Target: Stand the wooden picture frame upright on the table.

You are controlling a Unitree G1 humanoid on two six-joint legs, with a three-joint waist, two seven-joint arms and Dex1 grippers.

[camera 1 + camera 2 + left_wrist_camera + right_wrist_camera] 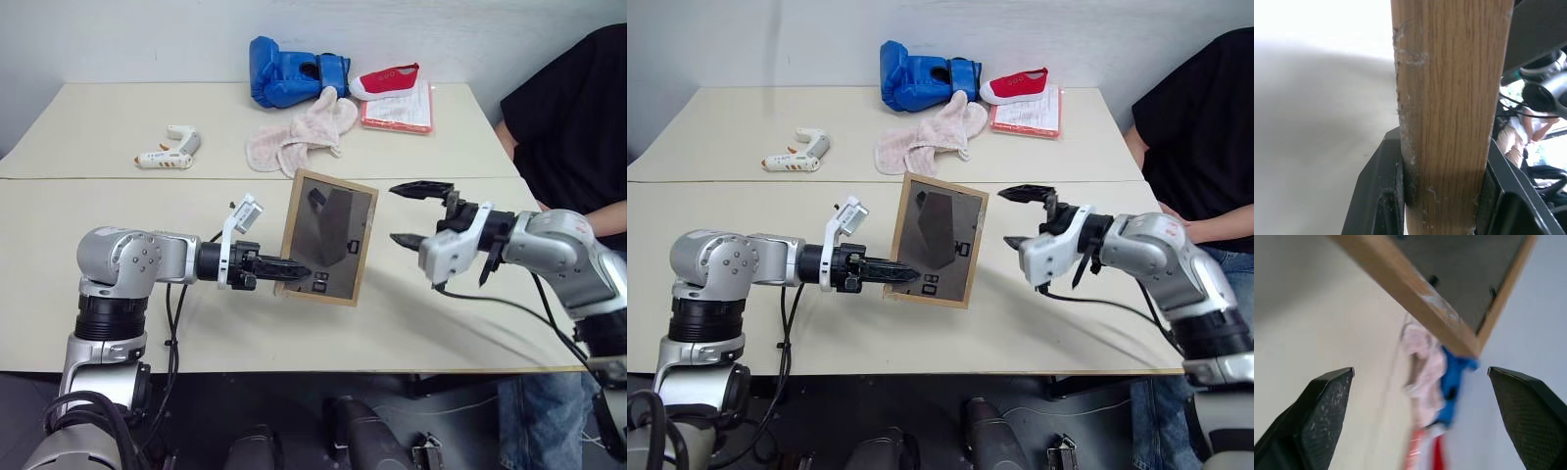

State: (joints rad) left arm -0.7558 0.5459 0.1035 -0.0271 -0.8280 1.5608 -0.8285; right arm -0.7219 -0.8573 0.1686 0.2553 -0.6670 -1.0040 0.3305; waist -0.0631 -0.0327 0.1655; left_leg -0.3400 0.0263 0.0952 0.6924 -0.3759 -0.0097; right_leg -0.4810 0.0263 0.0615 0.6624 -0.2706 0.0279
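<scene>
One stiff, light wooden picture frame is being clamped at its nine-o'clock edge by the left claw; the right claw is being held spread wide, empty.

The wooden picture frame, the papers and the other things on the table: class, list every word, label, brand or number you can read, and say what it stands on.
None can be read.
Wooden picture frame: two small labels on its dark back, too small to read.
White paper on the pink-edged pad: print too blurred to read.
White glue gun: no legible marking.
Blue boxing glove: no legible brand.
</scene>
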